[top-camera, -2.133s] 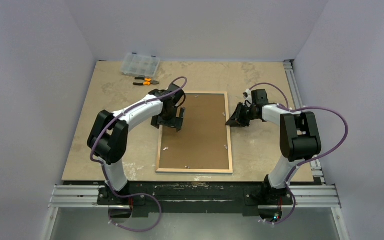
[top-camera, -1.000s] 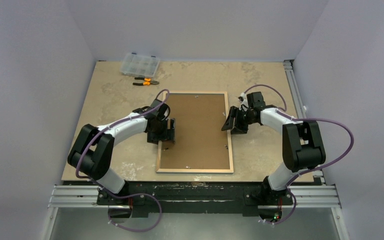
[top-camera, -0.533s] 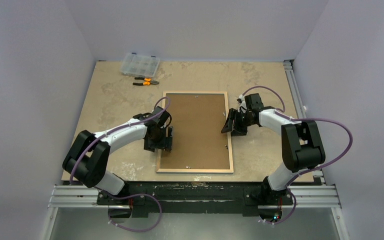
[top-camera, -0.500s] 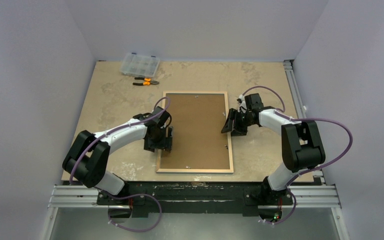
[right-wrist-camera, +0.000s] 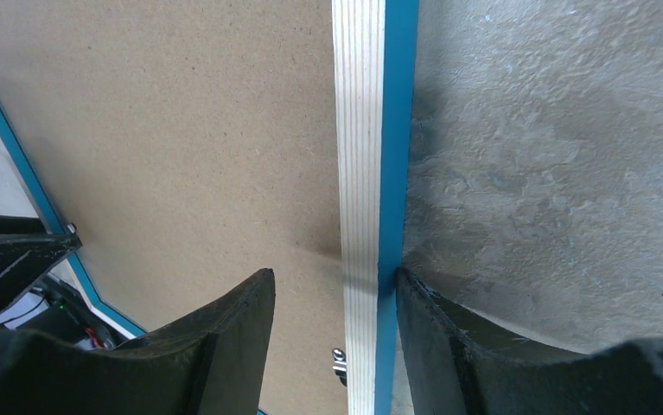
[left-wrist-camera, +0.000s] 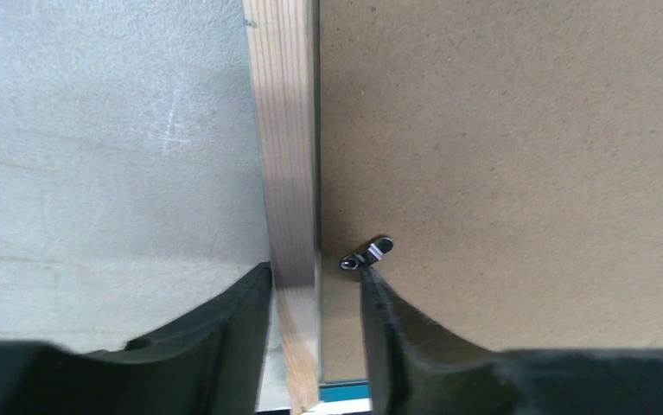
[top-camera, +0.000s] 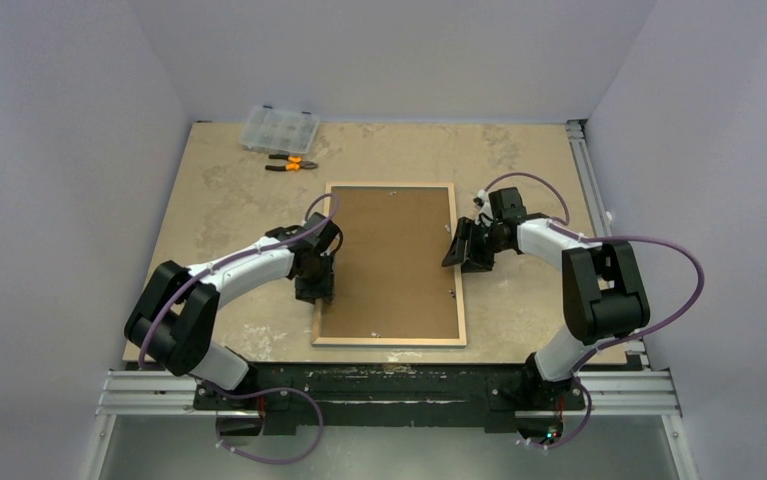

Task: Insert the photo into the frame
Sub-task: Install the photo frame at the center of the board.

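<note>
**Q:** Where is the frame, and how are the pincers set?

**A:** The frame [top-camera: 389,342] lies flat on the table [top-camera: 219,210], wooden back up. The left gripper [top-camera: 317,290] stands astride the frame's left rail. Its fingers are spread, one at the outer edge and one on the backing board [top-camera: 394,260] beside a metal turn clip [left-wrist-camera: 367,254]. The right gripper [top-camera: 462,245] stands astride the frame's right rail, also spread. One finger is against the blue outer edge and the other is clear of the wood.

**Q:** What is hidden or cut off?

**A:** The photo appears in no view. The backing board fills the frame's opening. Both wrist views crop the fingers at the lower edge. Whether either pincer actually presses its rail cannot be told.

**Q:** What lies beyond the frame, and is any writing legible?

**A:** Orange-handled pliers [top-camera: 292,163] lie beyond the frame's far left corner, with a clear compartment box [top-camera: 279,128] past them. Both are too small to show any lettering.
</note>
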Motion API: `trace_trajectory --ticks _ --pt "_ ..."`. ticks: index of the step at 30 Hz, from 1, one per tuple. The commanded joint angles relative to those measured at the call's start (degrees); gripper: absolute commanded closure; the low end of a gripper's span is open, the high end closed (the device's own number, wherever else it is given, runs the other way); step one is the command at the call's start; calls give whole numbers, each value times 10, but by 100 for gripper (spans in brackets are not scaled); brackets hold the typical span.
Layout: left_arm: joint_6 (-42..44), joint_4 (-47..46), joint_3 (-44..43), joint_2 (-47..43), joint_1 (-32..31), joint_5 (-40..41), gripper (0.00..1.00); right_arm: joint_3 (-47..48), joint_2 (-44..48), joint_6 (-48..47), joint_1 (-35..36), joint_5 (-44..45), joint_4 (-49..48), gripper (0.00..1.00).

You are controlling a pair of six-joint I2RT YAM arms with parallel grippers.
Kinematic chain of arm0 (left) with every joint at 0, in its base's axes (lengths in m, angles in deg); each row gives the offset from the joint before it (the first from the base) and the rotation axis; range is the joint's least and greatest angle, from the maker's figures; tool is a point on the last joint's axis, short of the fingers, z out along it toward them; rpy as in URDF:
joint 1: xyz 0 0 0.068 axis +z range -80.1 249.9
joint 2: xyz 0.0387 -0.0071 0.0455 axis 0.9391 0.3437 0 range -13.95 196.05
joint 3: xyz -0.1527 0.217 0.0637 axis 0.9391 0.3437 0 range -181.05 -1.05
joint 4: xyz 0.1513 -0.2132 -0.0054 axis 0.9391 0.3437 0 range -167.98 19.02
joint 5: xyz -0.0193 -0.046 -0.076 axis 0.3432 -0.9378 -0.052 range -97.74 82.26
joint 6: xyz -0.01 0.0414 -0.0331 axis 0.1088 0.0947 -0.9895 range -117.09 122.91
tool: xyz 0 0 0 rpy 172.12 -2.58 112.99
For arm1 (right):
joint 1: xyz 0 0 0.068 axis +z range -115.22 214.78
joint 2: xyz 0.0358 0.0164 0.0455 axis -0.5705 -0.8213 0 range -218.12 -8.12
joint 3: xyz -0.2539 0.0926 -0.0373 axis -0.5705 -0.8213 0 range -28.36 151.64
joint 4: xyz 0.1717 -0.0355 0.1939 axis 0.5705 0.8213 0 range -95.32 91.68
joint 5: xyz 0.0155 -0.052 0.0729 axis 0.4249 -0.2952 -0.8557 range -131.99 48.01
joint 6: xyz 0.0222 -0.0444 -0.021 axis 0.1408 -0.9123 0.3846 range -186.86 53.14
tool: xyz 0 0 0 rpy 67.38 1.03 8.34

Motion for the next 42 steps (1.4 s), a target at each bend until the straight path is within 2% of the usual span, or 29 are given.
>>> trace_trajectory --ticks 1,5,10,11,15,18,20,25,27,30,33,36,39,41,42 --pt "2 -32 -2 28 -4 31 47 -11 -2 -1 14 -13 -15 48" --pt "2 -33 -2 29 -4 37 37 -10 -4 -2 15 -15 -15 48" --pt "3 -32 -6 39 -4 42 38 -10 -6 -3 15 -15 -16 48" --pt "3 -32 -5 39 -4 44 42 -10 -6 -4 15 -15 -16 48" --pt "-1 -29 -4 39 -5 52 69 -11 -10 -3 16 -18 -18 48" --pt "-3 -27 -4 37 -4 59 84 -12 -10 -4 16 -19 -19 48" --pt "-4 -30 -3 38 -4 57 89 -13 -11 -4 17 -19 -20 48" --pt "-6 -49 2 34 -4 30 93 -12 -10 -7 19 -16 -17 48" --pt "-9 -58 4 30 -4 15 89 -13 -7 -8 19 -12 -16 48" --pt "-11 -67 2 22 -3 0 56 -13 -6 -11 20 -9 -14 48" --pt "-16 -64 -5 18 -3 0 36 -13 -6 -12 20 -9 -13 48" --pt "-21 -52 -13 16 -3 16 32 -13 -6 -13 22 -7 -11 48" --pt "-31 -37 -16 13 2 38 36 -13 -6 -15 25 8 -8 51" --pt "-34 -34 -15 12 5 41 37 -9 -4 -19 33 32 3 52" --pt "-36 -39 -7 9 11 35 37 0 1 -27 54 81 25 52"
